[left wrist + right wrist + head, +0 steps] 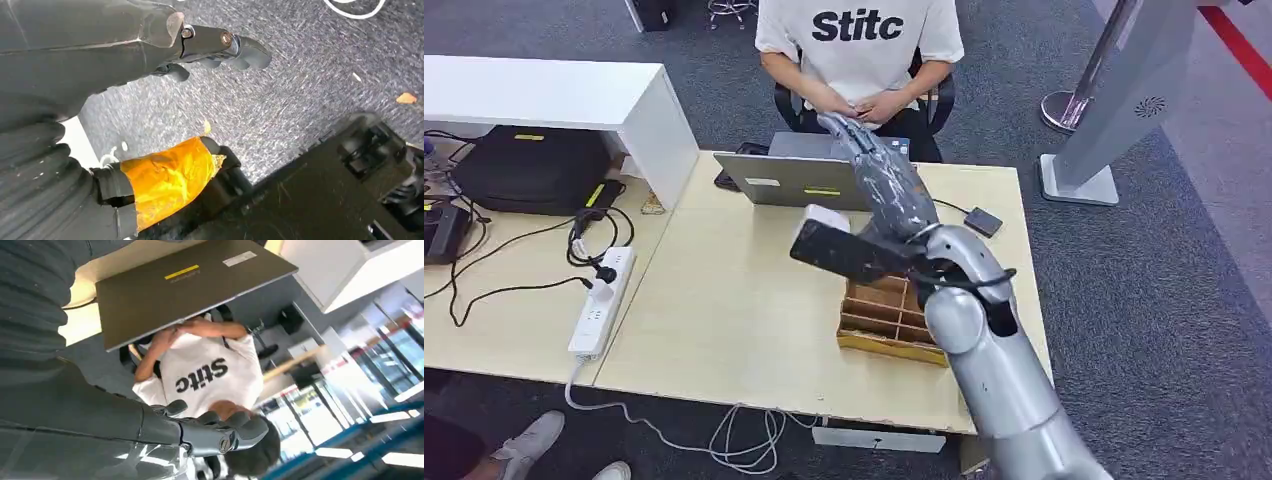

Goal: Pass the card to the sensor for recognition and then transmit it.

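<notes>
My right hand reaches out over the far side of the table, above the laptop, with its fingers stretched toward the seated person. In the right wrist view the right hand has its fingers apart and nothing between them. The person's hands lie folded just beyond my fingertips. A small black card sensor on a cable lies on the table to the right of my arm. My left hand hangs over grey carpet, fingers spread away from its orange-taped thumb, holding nothing.
A wooden compartment box sits under my right forearm near the table's front edge. A white power strip with cables lies at the table's left edge. Further left are a black bag and a white shelf. A grey kiosk stand rises at the far right.
</notes>
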Controlling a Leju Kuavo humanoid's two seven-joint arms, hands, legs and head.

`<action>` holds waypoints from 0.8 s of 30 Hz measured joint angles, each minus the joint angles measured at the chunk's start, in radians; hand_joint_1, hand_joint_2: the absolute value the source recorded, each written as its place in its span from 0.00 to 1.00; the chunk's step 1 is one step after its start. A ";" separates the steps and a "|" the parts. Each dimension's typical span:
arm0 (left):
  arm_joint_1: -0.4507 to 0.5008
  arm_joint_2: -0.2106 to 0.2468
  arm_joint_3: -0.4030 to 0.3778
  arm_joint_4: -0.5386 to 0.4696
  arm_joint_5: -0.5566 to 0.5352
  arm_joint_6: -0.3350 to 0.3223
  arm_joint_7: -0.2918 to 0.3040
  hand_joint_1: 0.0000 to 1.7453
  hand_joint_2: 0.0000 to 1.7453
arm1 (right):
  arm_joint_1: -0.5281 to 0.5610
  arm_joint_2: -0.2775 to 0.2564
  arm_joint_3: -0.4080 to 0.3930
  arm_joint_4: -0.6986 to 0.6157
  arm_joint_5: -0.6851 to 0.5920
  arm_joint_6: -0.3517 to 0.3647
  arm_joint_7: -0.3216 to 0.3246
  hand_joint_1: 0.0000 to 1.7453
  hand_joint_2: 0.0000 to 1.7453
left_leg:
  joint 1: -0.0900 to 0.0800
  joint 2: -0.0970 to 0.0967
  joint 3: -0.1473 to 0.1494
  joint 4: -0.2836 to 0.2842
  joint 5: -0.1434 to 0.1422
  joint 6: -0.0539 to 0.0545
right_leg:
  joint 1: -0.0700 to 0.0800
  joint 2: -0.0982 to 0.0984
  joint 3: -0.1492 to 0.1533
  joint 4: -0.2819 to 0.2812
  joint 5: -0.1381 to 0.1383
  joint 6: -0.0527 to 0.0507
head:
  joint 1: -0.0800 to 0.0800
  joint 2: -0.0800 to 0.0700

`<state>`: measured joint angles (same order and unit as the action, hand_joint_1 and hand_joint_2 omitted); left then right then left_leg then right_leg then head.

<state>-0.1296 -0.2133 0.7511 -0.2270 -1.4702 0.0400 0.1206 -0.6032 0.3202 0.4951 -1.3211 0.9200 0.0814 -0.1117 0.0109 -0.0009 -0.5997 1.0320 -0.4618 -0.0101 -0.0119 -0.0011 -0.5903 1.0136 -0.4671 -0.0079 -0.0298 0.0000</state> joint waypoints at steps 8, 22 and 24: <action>0.013 0.007 0.042 0.000 0.021 0.019 -0.013 0.00 1.00 | 0.318 -0.107 0.027 -0.270 0.018 -0.124 -0.087 0.00 1.00 | 0.000 0.000 0.000 0.000 -0.002 -0.001 | 0.000 0.000 0.000 -0.001 -0.001 0.000 | 0.000 0.000; 0.035 0.016 0.090 0.000 0.045 0.037 -0.023 0.00 1.00 | 0.520 -0.179 0.016 -0.336 -0.023 -0.155 -0.129 0.00 1.00 | 0.000 0.001 0.000 0.000 -0.002 -0.001 | 0.000 0.001 0.000 0.000 -0.001 0.000 | 0.000 0.000; 0.036 0.016 0.090 0.000 0.045 0.037 -0.023 0.00 1.00 | 0.523 -0.182 0.016 -0.336 -0.023 -0.155 -0.129 0.00 1.00 | 0.000 0.001 0.000 0.000 -0.002 -0.001 | 0.000 0.001 0.000 0.000 -0.001 0.000 | 0.000 0.000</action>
<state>-0.0940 -0.1968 0.8412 -0.2270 -1.4252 0.0774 0.0977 -0.0800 0.1385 0.5112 -1.6575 0.8972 -0.0732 -0.2411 0.0109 0.0001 -0.5996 1.0318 -0.4642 -0.0108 -0.0119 -0.0002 -0.5903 1.0133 -0.4678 -0.0077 -0.0301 0.0000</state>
